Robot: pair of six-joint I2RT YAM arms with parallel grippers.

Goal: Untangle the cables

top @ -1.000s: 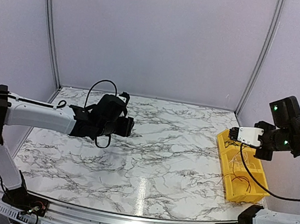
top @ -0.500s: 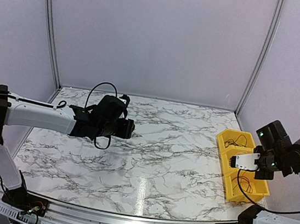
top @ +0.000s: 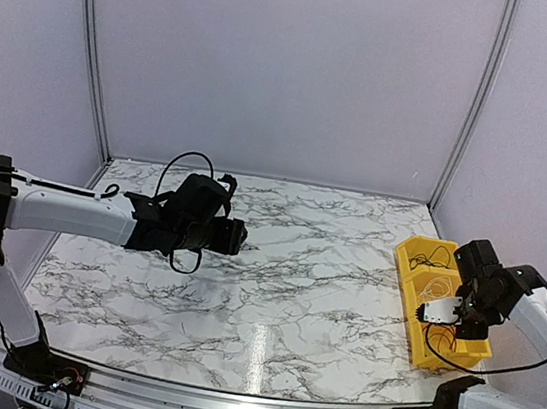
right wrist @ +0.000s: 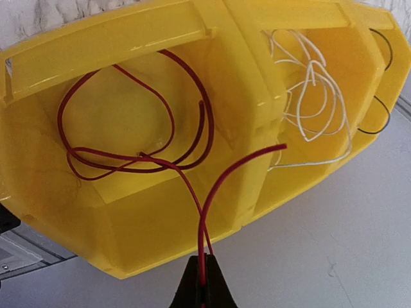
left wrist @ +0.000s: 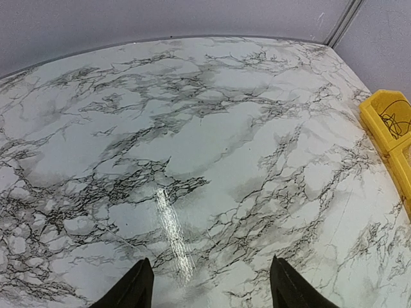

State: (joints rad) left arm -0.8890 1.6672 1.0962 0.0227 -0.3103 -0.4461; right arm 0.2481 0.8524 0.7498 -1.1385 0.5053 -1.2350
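A yellow bin [top: 409,295] with three compartments stands at the table's right edge. In the right wrist view, looped red wire [right wrist: 203,237] lies in the bin's [right wrist: 160,218] near compartment, white wire [right wrist: 313,83] in the middle one and black wire [right wrist: 385,51] in the far one. My right gripper [right wrist: 203,282] is shut on two strands of the red wire, just outside the bin wall. In the top view it [top: 428,311] hangs over the near half of the bin. My left gripper [top: 237,236] is open and empty above the table's left middle [left wrist: 209,285].
The left wrist view shows marble tabletop [left wrist: 192,141] and the bin's far end [left wrist: 376,115] with the black wire [left wrist: 393,119]. Grey walls enclose the back and sides. The right arm's thick black cable [top: 455,355] hangs beside the bin.
My right arm has come down from above the bin's far end to low over its near half. The left arm has barely moved.
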